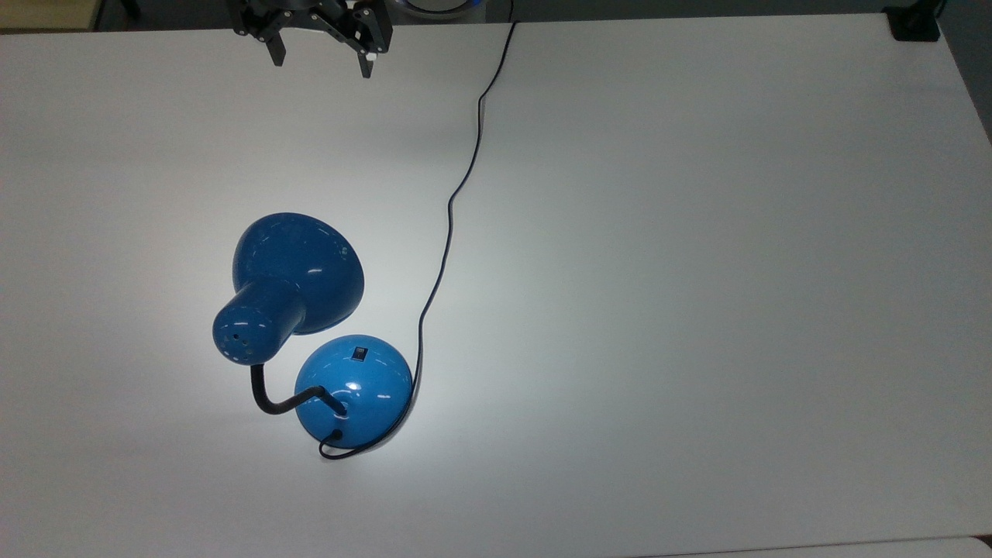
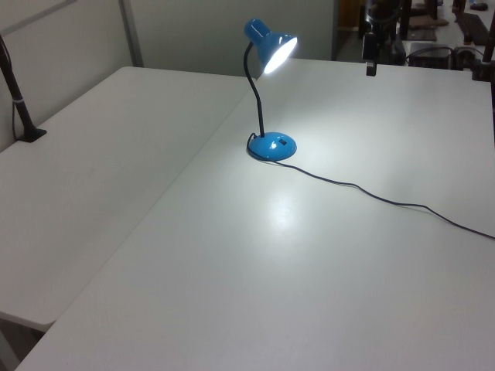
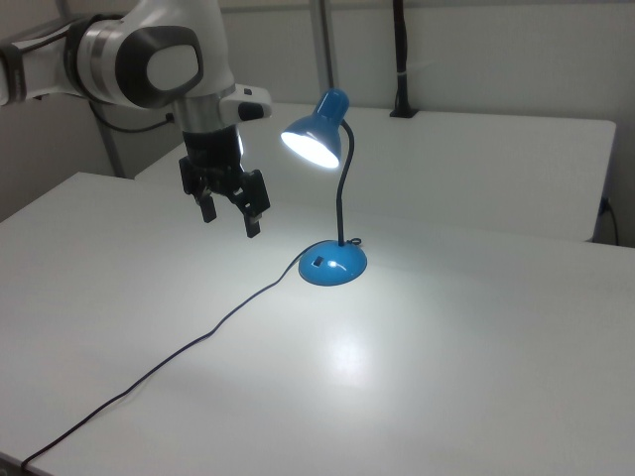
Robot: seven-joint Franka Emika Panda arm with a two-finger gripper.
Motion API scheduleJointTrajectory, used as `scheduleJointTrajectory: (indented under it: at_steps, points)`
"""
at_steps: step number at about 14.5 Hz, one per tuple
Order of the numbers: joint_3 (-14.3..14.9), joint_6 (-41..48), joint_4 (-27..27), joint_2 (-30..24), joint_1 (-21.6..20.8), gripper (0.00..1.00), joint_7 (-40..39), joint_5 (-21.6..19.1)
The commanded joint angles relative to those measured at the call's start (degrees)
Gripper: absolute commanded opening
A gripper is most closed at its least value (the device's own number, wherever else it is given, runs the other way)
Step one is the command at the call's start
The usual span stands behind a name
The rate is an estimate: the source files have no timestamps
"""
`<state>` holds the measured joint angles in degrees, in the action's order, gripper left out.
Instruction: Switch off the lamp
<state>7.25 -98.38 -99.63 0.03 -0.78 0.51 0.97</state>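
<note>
The cord (image 3: 179,352) lies nearest in the right view, a thin black line running from the bottom left edge of the white tabletop (image 3: 476,377) in a loose curve up to the lamp (image 3: 332,198). A bright pool of light falls on the tabletop just in front of the lamp's base (image 3: 332,265), and the bulb glows inside the shade (image 3: 316,134), so the lamp is on. The base is a round, domed blue disc standing flat on the tabletop, with a small black switch (image 1: 359,354) on its upper surface; in the top view the switch sits on the side of the dome toward the shade. A black gooseneck (image 3: 344,188) rises from the base and bends over toward the right view's left, carrying the blue bell-shaped shade tilted downward. In the top view the lamp stands in the lower left part of the tabletop, the cord winding away from it toward the top edge. Beside the lamp, toward the right view's left, the end effector (image 3: 229,210) hangs in the air above the tabletop, well apart from the lamp, its two black fingers spread and holding nothing. Above it is the white and grey arm (image 3: 149,59).
</note>
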Motion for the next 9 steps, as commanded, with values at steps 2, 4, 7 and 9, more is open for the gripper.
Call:
scheduleJointTrajectory:
  at_steps: [2, 4, 7, 9]
  points:
    - [0.31, -0.39, 0.75, 0.06, -0.27, 1.00, 1.07, 0.78]
    - [0.40, -0.76, 0.66, 0.06, -0.27, 1.00, 1.16, 0.87]
    - [0.40, -0.76, 0.58, 0.49, -0.27, 1.00, 0.46, 0.88]
    - [1.01, -0.67, 0.49, 0.50, -0.27, 0.93, 0.20, 0.61]
